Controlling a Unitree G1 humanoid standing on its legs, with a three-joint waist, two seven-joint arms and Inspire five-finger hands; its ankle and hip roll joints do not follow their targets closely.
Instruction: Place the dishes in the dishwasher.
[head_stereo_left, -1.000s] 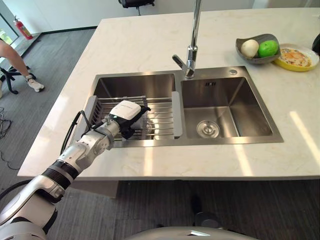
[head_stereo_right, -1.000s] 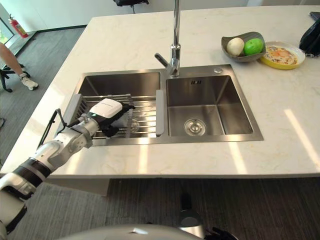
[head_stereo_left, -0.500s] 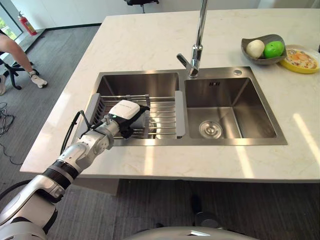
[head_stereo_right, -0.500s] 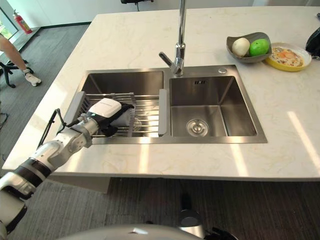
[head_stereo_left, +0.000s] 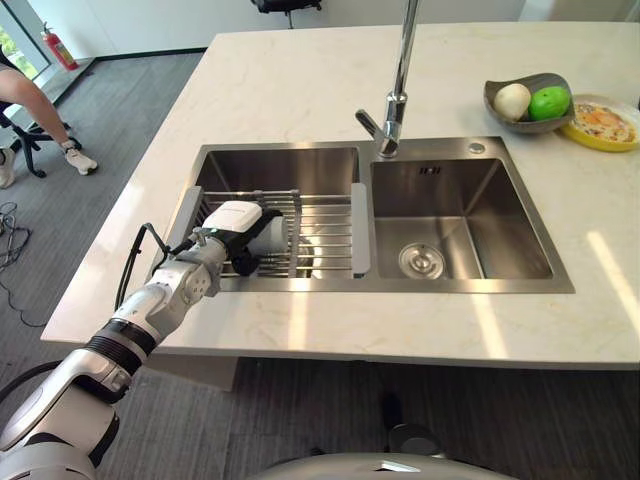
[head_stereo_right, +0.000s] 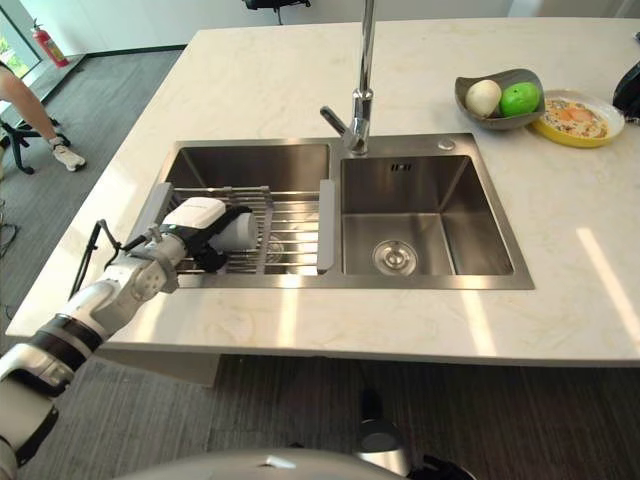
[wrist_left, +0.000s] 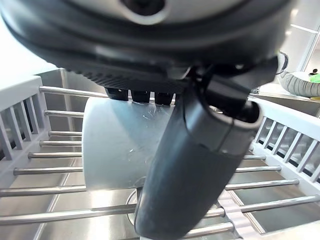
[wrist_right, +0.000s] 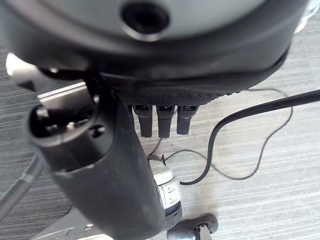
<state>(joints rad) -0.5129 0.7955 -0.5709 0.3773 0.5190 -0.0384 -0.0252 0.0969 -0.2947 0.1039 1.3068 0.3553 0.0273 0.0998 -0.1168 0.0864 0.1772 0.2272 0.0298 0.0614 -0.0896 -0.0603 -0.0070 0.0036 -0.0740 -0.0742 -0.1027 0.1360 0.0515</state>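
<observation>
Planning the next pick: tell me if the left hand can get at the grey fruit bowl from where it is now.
Probably not: the left hand is open round a white cup over the sink rack, and the grey fruit bowl sits far across the counter beyond the faucet.

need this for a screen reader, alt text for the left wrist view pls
The robot's left hand is open around a pale cup lying on its side, thumb across the front and fingers over the top. Beneath it run the metal bars of a drying rack set in a steel sink.

Office kitchen: marble island (head_stereo_left: 300, 80), double sink (head_stereo_left: 460, 215), grey carpet (head_stereo_left: 110, 110).
</observation>
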